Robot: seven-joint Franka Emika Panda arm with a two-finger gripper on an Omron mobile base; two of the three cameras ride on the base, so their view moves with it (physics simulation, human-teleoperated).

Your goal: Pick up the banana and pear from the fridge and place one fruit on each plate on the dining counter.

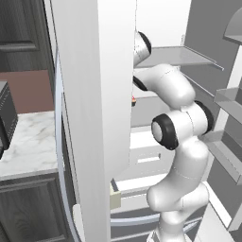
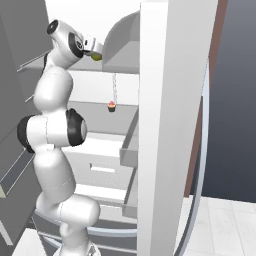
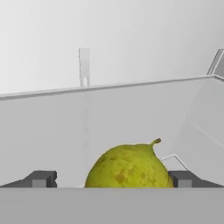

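Inside the open fridge (image 2: 170, 125), your gripper (image 3: 111, 180) hangs spread to its widest with nothing in it, one dark fingertip (image 3: 40, 179) at 8 o'clock in the hand view and the other at 4 o'clock. The pear (image 3: 127, 167) sits between them at 6 o'clock, on a grey shelf (image 3: 131, 113), stem at 1 o'clock of its body, the fingers apart from its skin as far as the view lets you tell. From the right base view, a sliver of yellow-green shows just beside the hand on an upper shelf, at 11 o'clock.

Expect a light, firm fruit with smooth, rounded skin that may roll or squirt out under a pinch. You would do best to close across the widest part of the belly, not the tapering neck, and squeeze gently to avoid bruising.
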